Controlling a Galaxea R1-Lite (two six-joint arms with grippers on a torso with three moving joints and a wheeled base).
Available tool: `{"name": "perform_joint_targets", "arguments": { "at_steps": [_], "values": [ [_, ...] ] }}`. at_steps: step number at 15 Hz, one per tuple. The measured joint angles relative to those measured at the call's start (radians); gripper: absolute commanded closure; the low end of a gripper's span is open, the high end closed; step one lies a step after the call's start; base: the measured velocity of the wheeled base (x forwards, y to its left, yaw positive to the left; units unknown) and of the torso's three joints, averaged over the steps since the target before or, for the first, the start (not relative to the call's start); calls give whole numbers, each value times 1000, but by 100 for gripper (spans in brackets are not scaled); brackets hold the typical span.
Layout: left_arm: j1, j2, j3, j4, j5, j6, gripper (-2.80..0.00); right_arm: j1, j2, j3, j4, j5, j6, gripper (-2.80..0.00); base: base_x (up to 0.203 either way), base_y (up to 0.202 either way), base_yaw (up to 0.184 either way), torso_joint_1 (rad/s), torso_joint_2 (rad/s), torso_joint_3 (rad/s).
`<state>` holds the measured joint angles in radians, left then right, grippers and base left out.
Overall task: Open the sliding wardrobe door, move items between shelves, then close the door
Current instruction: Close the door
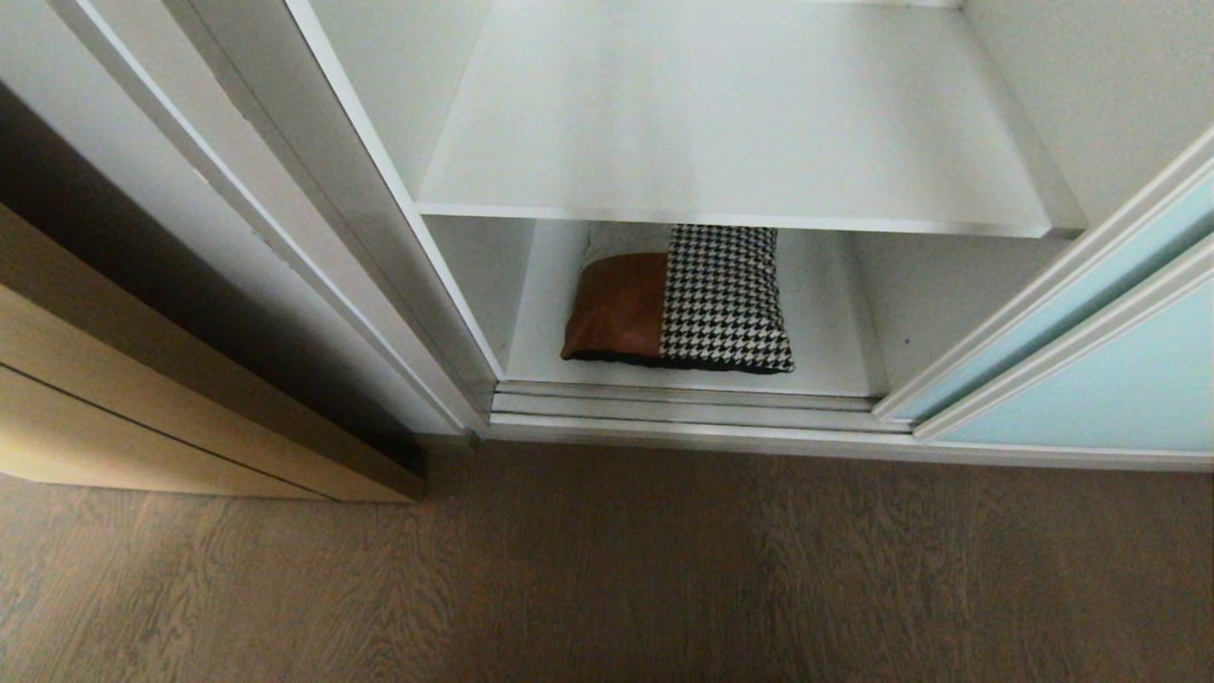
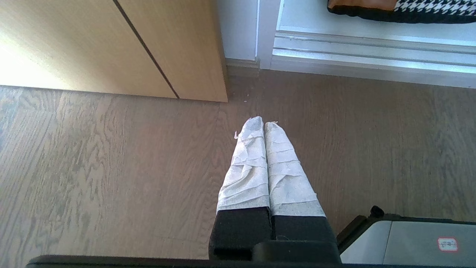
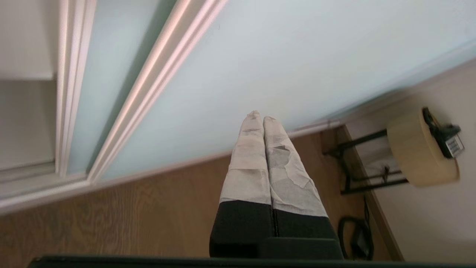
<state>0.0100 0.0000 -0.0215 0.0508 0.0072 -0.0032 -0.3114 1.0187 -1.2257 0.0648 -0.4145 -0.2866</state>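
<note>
The sliding wardrobe door (image 1: 1091,379) stands open; the patchwork cushion (image 1: 679,311) lies near the lower shelf's (image 1: 835,323) front edge. Right gripper (image 3: 259,117), fingers pressed together, should spread before reaching under the upper shelf (image 1: 730,123); left gripper (image 2: 264,124), also closed, hangs over the floor (image 2: 93,167).

No text, brand or number can be read anywhere here. A small white sticker with a red border (image 2: 447,244) sits on the grey robot base (image 2: 409,242) in the left wrist view, its marks too small to make out. A white label (image 3: 454,145) on a black fitting beside the round wooden piece (image 3: 418,149) is equally illegible.
</note>
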Motion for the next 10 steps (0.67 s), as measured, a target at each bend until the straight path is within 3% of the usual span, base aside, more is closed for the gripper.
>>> {"name": "perform_joint_targets", "arguments": {
  "at_steps": [4, 10],
  "values": [
    [0, 0, 0, -1, 0, 0, 0, -133, 56, 8, -70, 175, 6, 0, 0, 0, 0, 0, 0, 0],
    [0, 0, 0, -1, 0, 1, 0, -366, 90, 41, -76, 639, 56, 0, 0, 0, 0, 0, 0, 0]
  ]
}}
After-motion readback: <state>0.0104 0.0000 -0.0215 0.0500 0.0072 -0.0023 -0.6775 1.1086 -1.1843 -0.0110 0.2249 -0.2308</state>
